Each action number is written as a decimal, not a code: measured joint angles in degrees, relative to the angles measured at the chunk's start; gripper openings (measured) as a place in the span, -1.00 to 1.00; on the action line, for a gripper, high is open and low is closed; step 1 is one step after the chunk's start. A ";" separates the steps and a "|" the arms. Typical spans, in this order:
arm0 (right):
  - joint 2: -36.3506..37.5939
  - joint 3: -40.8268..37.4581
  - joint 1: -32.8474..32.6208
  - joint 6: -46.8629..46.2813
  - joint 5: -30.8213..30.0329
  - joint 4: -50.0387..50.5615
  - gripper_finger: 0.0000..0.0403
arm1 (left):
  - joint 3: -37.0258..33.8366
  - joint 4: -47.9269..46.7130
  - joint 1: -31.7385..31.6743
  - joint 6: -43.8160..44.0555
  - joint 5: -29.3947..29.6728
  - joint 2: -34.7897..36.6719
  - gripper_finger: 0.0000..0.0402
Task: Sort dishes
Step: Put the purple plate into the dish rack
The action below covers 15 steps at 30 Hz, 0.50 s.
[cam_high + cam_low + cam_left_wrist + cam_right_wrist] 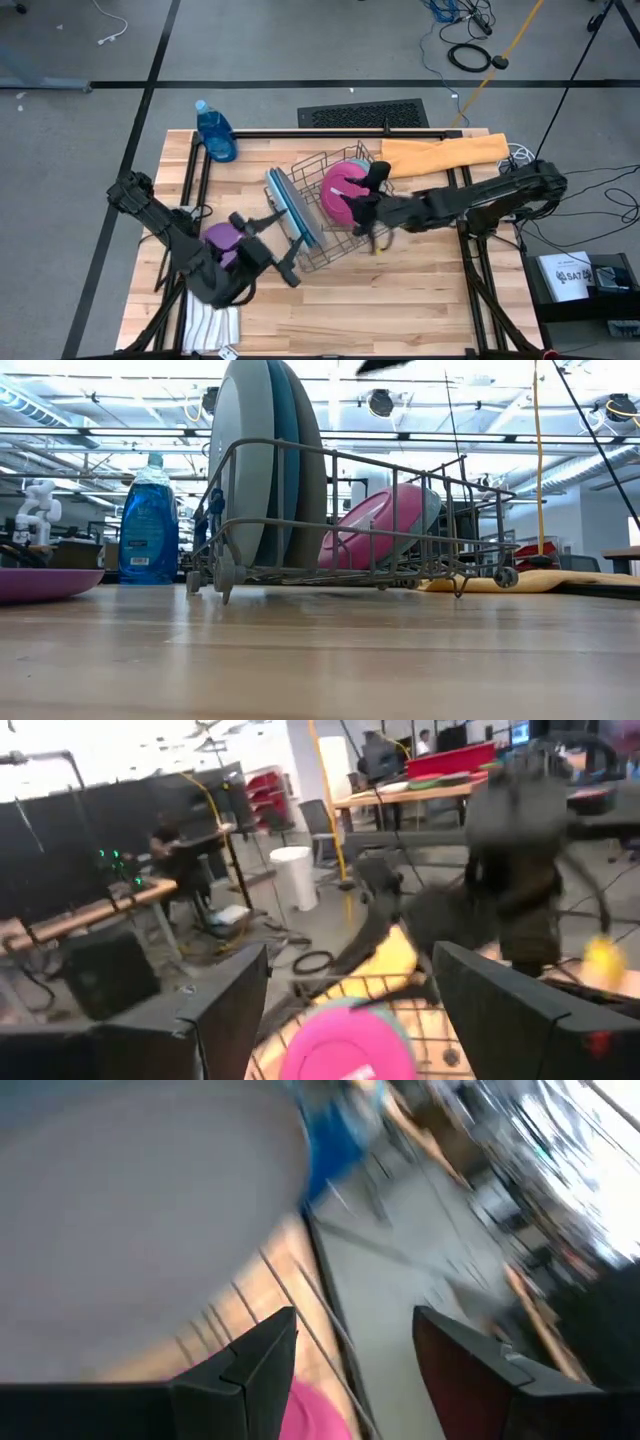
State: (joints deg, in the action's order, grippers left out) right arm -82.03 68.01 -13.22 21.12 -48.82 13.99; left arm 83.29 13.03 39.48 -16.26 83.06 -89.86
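Note:
The wire dish rack (335, 210) stands mid-table. The large grey (240, 460), light blue (282, 460) and dark blue (308, 470) plates stand on edge at its left end. The magenta plate (340, 190) leans inside the rack, and a pale plate edge (432, 505) shows behind it. The purple plate (222, 238) lies flat on the table under my left arm. My left gripper (280, 245) is open and empty beside the rack's near left corner. My right gripper (368, 218) is open and empty over the rack's right part, next to the magenta plate (315, 1415).
A blue soap bottle (215, 130) stands at the far left corner. An orange cloth (445, 152) lies at the far right. A striped white cloth (215, 325) lies at the near left edge. Bare wood lies near of the rack.

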 joint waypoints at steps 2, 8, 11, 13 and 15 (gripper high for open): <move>2.93 0.00 -0.35 2.33 5.83 -2.77 -0.03 | 0.00 -1.58 1.94 4.24 0.74 0.00 0.42; 11.36 0.05 -0.39 5.18 11.71 -3.05 -0.03 | 0.02 -2.19 7.70 11.62 -3.38 0.00 0.42; 14.51 0.07 -0.39 5.23 11.65 0.10 -0.03 | 0.00 -1.73 10.30 13.74 -15.52 0.00 0.42; 16.12 0.04 -0.39 4.66 11.65 3.02 -0.03 | 0.06 -4.27 11.36 16.41 -24.67 0.04 0.42; 17.38 0.05 -0.39 3.20 11.65 5.80 -0.03 | 0.06 -10.42 11.73 24.67 -28.49 0.04 0.42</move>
State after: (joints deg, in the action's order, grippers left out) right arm -64.65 68.05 -13.61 24.32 -37.17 19.80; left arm 83.35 2.61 51.21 8.40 54.57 -89.82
